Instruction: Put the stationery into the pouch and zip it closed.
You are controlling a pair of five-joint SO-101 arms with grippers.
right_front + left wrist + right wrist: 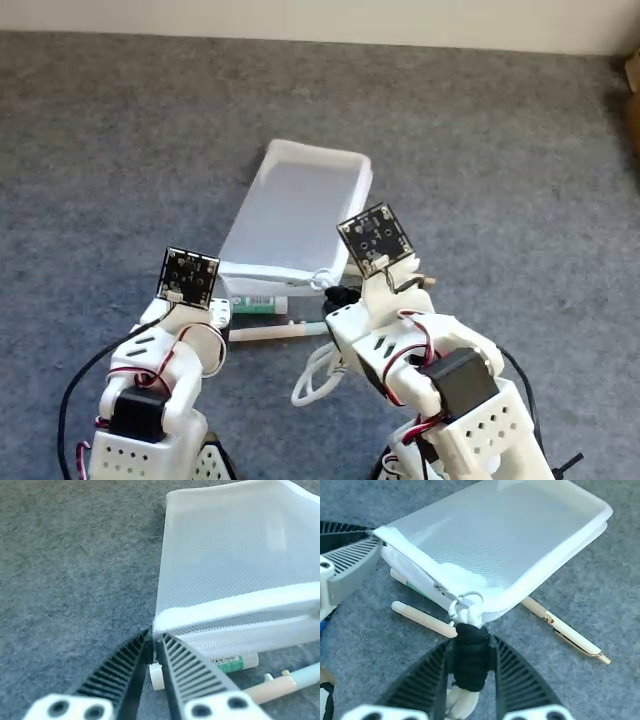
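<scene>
Pouch being held, stationery lying outside
The left gripper is pinching its corner, the right gripper clamping a white cord bundle by its black tie; pens at lower centre are awaiting packing

A grey, felt-like covering spreads over the whole tabletop, its nap slightly mottled. A pale strip runs along its far edge. At the right-hand edge, a brown object just juts in, too cropped to identify.

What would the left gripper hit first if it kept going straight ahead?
The pouch: the left gripper sits right at its corner, seemingly pinching it.
</scene>
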